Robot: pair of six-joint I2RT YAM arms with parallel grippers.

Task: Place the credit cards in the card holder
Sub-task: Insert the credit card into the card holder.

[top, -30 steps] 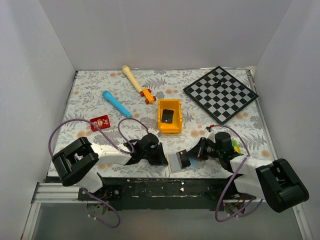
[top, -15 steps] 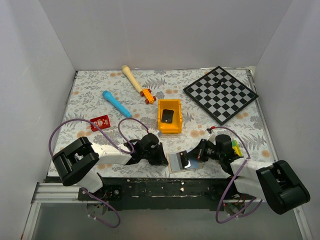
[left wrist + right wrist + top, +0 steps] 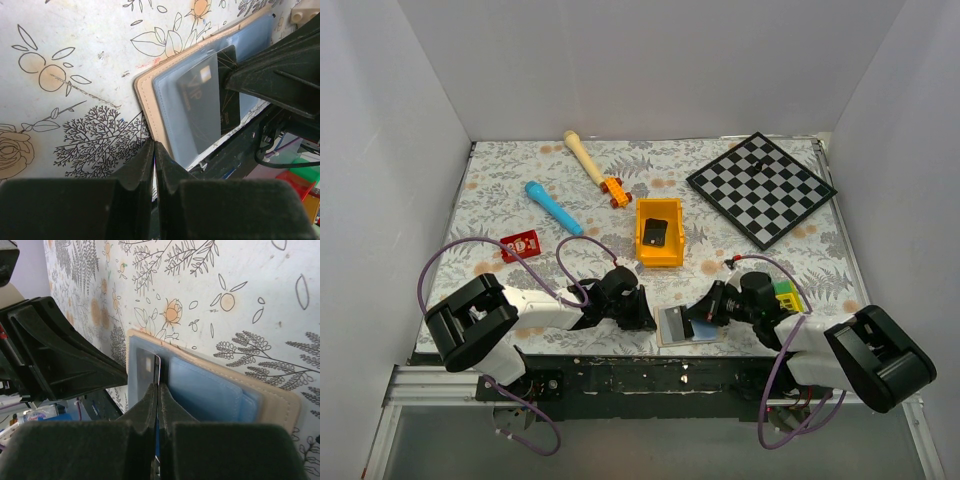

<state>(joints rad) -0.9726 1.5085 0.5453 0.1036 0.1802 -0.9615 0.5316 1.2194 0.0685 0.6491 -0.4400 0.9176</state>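
Note:
The tan card holder (image 3: 672,327) lies open at the table's near edge, its blue-grey lining up. It also shows in the left wrist view (image 3: 172,107) and the right wrist view (image 3: 215,392). My right gripper (image 3: 696,317) is shut on a dark credit card (image 3: 156,369), held edge-on with its front end in the holder's left pocket. That card shows through the pocket (image 3: 200,102). My left gripper (image 3: 647,317) is shut at the holder's left corner and seems to pinch its edge (image 3: 154,146). A red credit card (image 3: 521,244) lies at the left.
A yellow-orange bin (image 3: 660,258) with a dark card (image 3: 655,232) in it stands just behind the holder. A chessboard (image 3: 760,188) lies at the back right. A blue cylinder (image 3: 553,208), a wooden stick (image 3: 583,155) and an orange toy car (image 3: 614,190) lie at the back left.
My right gripper has moved left over the holder, sliding the dark card further into the left pocket. The left gripper has stayed put.

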